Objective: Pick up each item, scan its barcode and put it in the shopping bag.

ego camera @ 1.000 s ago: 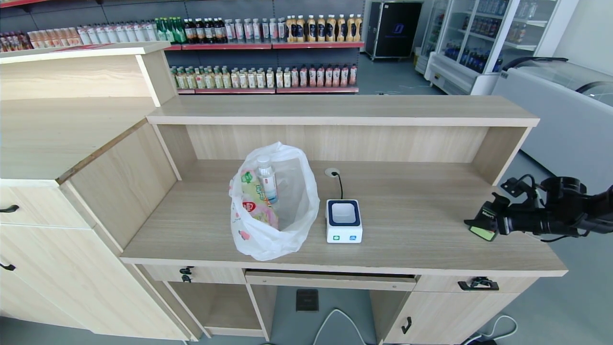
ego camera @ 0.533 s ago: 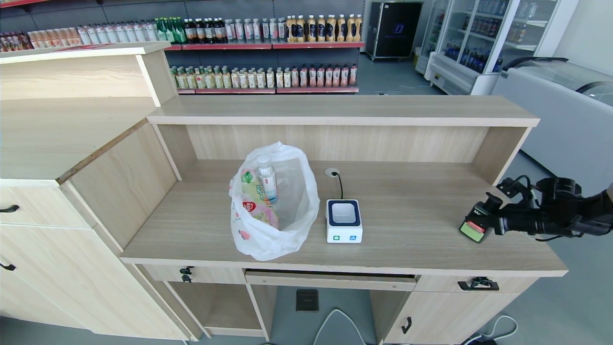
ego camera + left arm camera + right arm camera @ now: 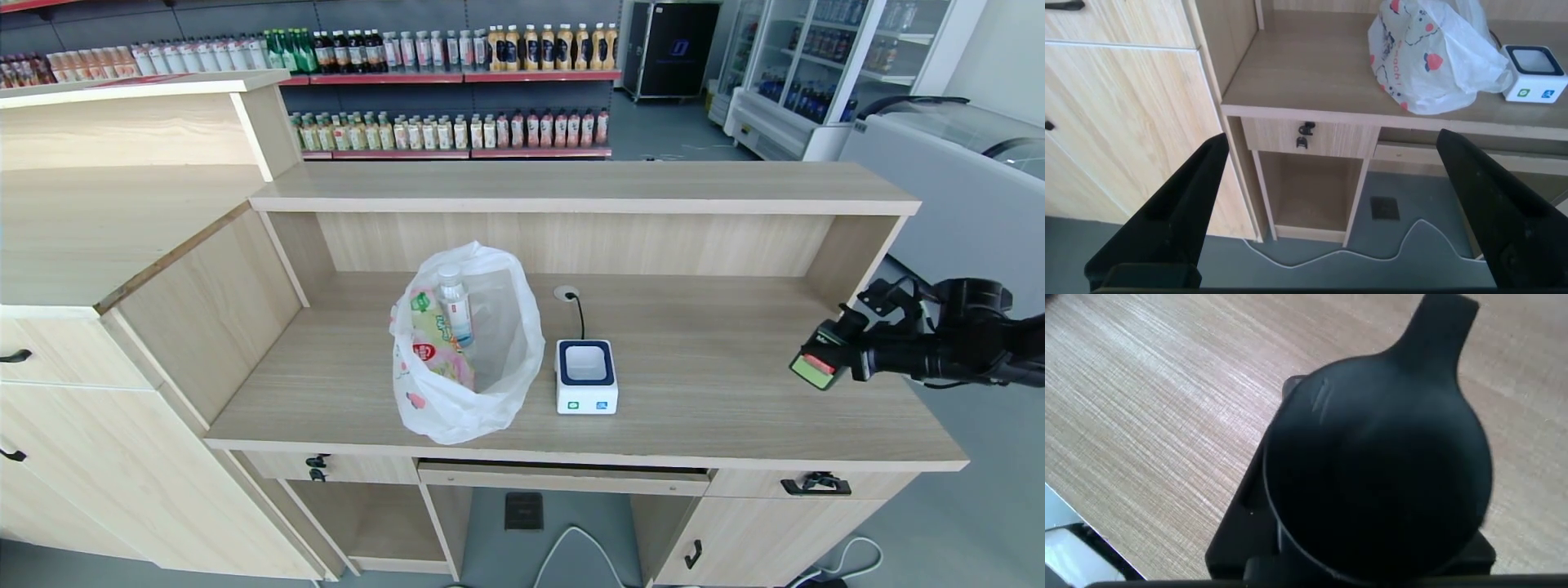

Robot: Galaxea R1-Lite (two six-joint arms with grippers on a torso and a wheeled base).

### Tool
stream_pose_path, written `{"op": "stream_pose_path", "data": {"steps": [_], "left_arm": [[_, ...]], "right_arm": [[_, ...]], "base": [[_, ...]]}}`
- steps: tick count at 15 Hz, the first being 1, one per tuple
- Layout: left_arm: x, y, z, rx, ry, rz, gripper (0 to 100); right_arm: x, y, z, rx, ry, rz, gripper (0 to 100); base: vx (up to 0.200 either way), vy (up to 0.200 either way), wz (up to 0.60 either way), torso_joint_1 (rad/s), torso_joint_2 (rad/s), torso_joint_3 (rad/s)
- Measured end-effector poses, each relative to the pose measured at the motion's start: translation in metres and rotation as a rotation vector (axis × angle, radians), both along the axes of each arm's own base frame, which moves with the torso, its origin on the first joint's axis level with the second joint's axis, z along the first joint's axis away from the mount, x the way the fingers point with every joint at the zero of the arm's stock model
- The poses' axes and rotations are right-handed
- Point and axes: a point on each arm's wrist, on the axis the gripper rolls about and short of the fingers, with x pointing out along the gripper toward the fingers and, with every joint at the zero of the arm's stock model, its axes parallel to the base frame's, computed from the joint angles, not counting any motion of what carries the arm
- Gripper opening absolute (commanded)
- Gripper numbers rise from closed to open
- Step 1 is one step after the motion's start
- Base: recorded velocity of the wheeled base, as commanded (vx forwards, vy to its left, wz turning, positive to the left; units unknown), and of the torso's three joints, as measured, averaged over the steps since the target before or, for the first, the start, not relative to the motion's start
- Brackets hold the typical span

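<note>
The right pincer (image 3: 826, 365) is pressed onto a dark pack (image 3: 813, 371) with a green-and-red end face. It holds the pack in the air over the right end of the counter (image 3: 718, 392), close to the upright side panel (image 3: 853, 257).

The left pincer (image 3: 1333, 143) has its fingers spread wide with nothing between them. It hangs low in front of the counter's left corner, near a keyed drawer (image 3: 1305, 137).

- **scanner** (image 3: 586, 376): a white box with a dark-rimmed window, on the counter between the pack and the bag and well apart from the pack. Its black cable (image 3: 580, 314) runs back to a grommet (image 3: 566, 292).
- **shopping bag** (image 3: 498, 359): white plastic, standing open just beside the scanner.
- **In the bag:** a clear bottle (image 3: 454, 306) stands upright, with a snack packet (image 3: 437, 347) against it.
- **ledge** (image 3: 571, 192): spans the counter's back, above it.
- **Beyond the counter:** store shelves (image 3: 449, 57) of bottles and glass-door coolers (image 3: 816, 73).
</note>
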Motion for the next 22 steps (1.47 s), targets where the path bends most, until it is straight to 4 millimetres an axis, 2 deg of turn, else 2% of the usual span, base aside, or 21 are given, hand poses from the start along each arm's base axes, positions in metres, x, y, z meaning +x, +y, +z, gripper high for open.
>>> {"op": "stream_pose_path", "data": {"steps": [2, 4, 6, 7, 9, 11, 13, 15, 17, 19, 22], "left_arm": [[0.0, 0.0, 0.0, 0.0, 0.0, -0.001, 100], [0.0, 0.0, 0.0, 0.0, 0.0, -0.001, 100], [0.0, 0.0, 0.0, 0.0, 0.0, 0.0, 100], [0.0, 0.0, 0.0, 0.0, 0.0, 0.001, 100], [0.0, 0.0, 0.0, 0.0, 0.0, 0.0, 100], [0.0, 0.0, 0.0, 0.0, 0.0, 0.0, 100], [0.0, 0.0, 0.0, 0.0, 0.0, -0.001, 100], [0.0, 0.0, 0.0, 0.0, 0.0, 0.0, 100], [0.0, 0.0, 0.0, 0.0, 0.0, 0.0, 100], [0.0, 0.0, 0.0, 0.0, 0.0, -0.001, 100], [0.0, 0.0, 0.0, 0.0, 0.0, -0.001, 100]], "right_arm": [[-0.017, 0.008, 0.047, -0.072, -0.109, 0.018, 0], [-0.051, 0.026, 0.106, -0.171, -0.247, 0.047, 0], [-0.096, 0.059, 0.157, -0.295, -0.413, 0.107, 0], [-0.121, 0.08, 0.173, -0.359, -0.497, 0.152, 0], [-0.168, 0.127, 0.184, -0.557, -0.705, 0.309, 0], [-0.205, 0.164, 0.189, -0.883, -1.025, 0.491, 0], [-0.237, 0.191, 0.194, -1.136, -1.335, 0.616, 0], [-0.265, 0.207, 0.193, -1.323, -1.59, 0.681, 0], [-0.285, 0.215, 0.182, -1.369, -1.709, 0.734, 0], [-0.299, 0.227, 0.172, -1.345, -1.816, 0.796, 0], [-0.316, 0.246, 0.175, -1.279, -2.044, 0.802, 0]], "base": [[0.0, 0.0, 0.0, 0.0, 0.0, 0.0], [0.0, 0.0, 0.0, 0.0, 0.0, 0.0], [0.0, 0.0, 0.0, 0.0, 0.0, 0.0], [0.0, 0.0, 0.0, 0.0, 0.0, 0.0], [0.0, 0.0, 0.0, 0.0, 0.0, 0.0], [0.0, 0.0, 0.0, 0.0, 0.0, 0.0], [0.0, 0.0, 0.0, 0.0, 0.0, 0.0], [0.0, 0.0, 0.0, 0.0, 0.0, 0.0], [0.0, 0.0, 0.0, 0.0, 0.0, 0.0], [0.0, 0.0, 0.0, 0.0, 0.0, 0.0], [0.0, 0.0, 0.0, 0.0, 0.0, 0.0]]}}
